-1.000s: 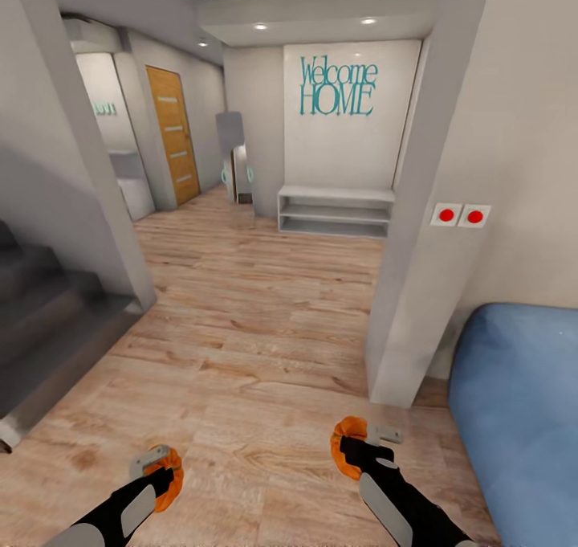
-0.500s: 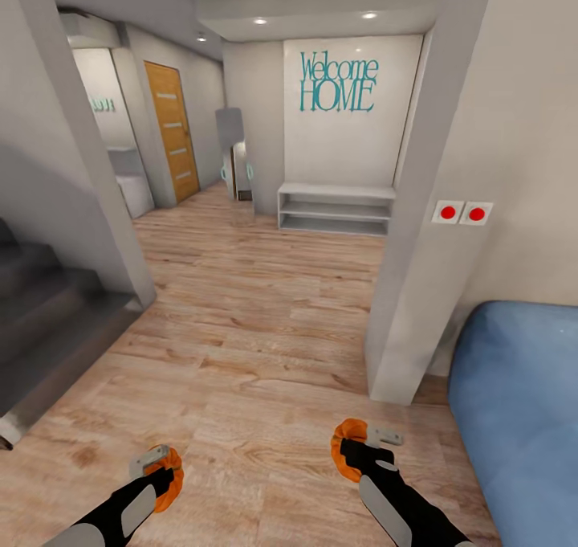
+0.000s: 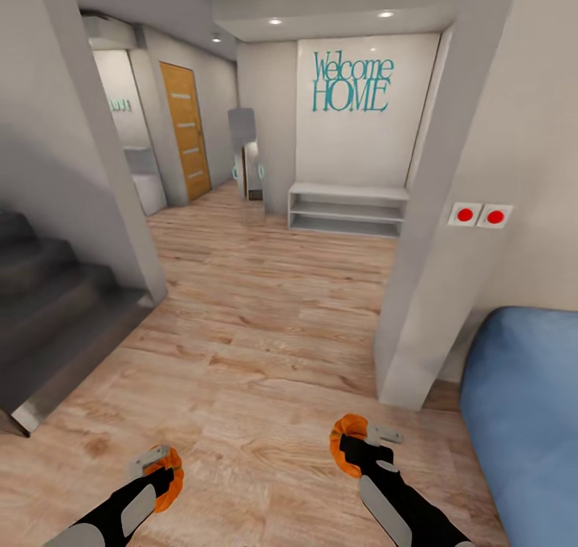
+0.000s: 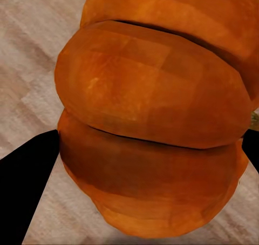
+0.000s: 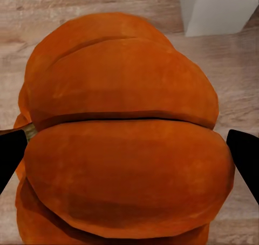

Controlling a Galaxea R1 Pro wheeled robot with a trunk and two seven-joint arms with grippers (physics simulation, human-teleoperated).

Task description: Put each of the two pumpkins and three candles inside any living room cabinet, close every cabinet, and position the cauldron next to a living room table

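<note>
We're mid-carry: left claw (image 3: 160,473) grips one pumpkin (image 4: 151,126), right claw (image 3: 359,451) the other pumpkin (image 5: 121,137), both lower frame. Next we prob need to find the cabinet.

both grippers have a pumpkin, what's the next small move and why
Probably keep turning the base to find the living-room cabinet. The left gripper holds one ribbed orange pumpkin, the right gripper the other orange pumpkin, and ahead lie the wooden hallway floor and the blue sofa edge.
</note>
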